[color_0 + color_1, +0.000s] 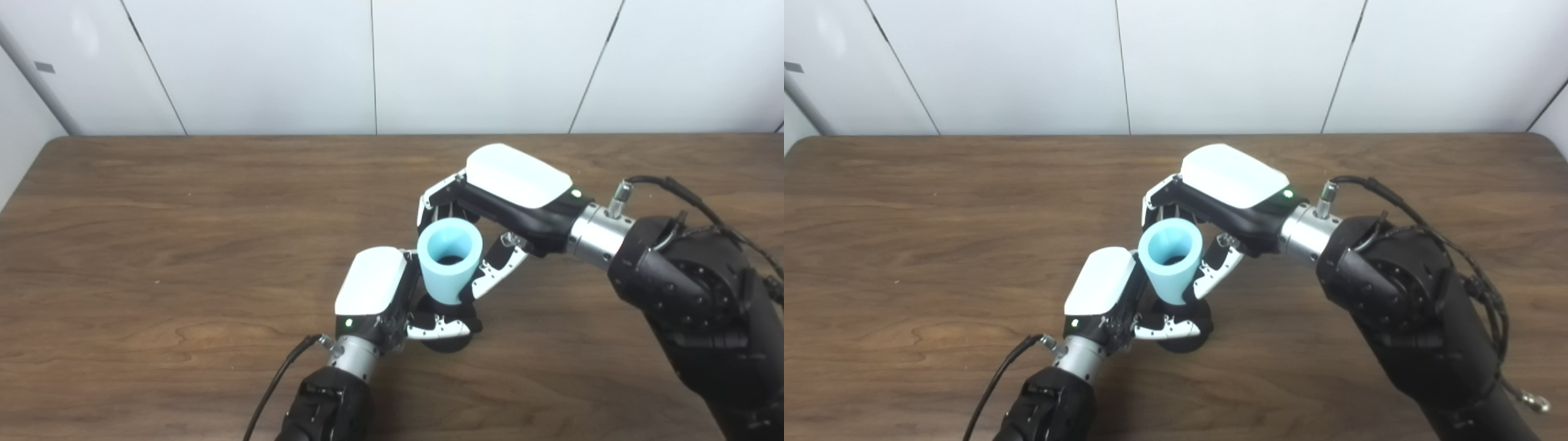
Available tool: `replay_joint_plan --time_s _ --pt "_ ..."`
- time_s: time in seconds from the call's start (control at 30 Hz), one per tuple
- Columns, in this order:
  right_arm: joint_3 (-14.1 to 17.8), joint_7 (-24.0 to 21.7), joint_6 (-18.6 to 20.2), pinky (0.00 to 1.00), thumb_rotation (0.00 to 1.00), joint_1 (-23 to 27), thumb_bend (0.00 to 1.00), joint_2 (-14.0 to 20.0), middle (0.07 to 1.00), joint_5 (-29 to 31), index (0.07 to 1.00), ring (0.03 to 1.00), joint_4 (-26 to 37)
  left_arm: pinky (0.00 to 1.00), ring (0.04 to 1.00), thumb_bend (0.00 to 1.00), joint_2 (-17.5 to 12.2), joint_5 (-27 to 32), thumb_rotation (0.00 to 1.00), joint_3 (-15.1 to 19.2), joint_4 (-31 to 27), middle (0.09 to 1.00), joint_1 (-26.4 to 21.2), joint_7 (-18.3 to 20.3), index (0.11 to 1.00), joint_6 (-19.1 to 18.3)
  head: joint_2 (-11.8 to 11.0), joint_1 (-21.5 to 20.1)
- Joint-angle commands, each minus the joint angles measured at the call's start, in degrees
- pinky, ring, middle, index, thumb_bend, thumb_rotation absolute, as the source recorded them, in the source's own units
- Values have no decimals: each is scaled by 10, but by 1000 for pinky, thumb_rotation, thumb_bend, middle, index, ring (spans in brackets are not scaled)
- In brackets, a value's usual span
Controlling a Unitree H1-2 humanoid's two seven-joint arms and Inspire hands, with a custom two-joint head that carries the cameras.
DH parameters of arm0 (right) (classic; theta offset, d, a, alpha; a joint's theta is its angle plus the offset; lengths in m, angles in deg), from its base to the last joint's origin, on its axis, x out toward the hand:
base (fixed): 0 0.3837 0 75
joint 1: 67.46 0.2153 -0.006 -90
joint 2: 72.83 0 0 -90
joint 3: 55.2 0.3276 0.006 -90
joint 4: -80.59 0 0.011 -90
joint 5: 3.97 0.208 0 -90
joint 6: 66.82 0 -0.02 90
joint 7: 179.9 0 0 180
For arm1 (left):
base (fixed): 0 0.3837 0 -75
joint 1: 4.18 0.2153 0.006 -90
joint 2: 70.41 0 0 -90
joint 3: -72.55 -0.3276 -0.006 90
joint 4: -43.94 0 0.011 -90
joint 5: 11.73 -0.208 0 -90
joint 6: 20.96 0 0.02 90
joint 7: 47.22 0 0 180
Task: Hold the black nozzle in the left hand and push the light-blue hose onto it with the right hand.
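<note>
While gripped, light-blue hose (449, 260) between right hand (502, 202) fingers, atop black nozzle (450, 340).

Left hand (392, 294), right hand (502, 202) — white back covers, black-white fingers, silver wrists, green LEDs — black arms, cables.

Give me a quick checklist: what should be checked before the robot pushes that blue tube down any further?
1. Left hand shut on the black nozzle: ok, fingers wrap its base.
2. Right hand shut on the light-blue hose: ok, fingers on both sides.
3. Hose directly above nozzle: ok, its lower end sits over the black part.
4. Hose upright: not ok, it looks slightly tilted.
5. Hose fully seated: cannot tell, the join is hidden by fingers.
6. Nozzle steady on the table: cannot tell.
</note>
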Motion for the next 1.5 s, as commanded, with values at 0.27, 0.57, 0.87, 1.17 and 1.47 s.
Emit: replay_joint_plan --time_s 0.27,0.57,0.87,1.17,1.47 --pt "9 4 7 441 3 0 529 16 468 6 511 484 -13 689 633 525 -1 3 0 -11 24 494 12 12 484 4 0 2" --pt "17 17 2 697 285 -19 996 20 785 19 760 783 -6 706 645 524 -3 5 0 -5 18 493 12 16 486 0 -2 -5" --pt "39 6 16 761 335 -24 1000 33 855 19 825 859 32 701 641 524 -7 7 0 -1 13 496 14 21 485 3 -2 -8" --pt "85 -6 66 854 421 -31 999 54 934 69 925 941 92 693 633 524 -15 6 0 3 9 502 14 28 479 7 -3 -10" --pt "97 -18 104 891 501 -31 1000 97 932 92 928 956 143 690 631 524 -19 31 0 16 7 505 14 25 476 11 -3 -14"
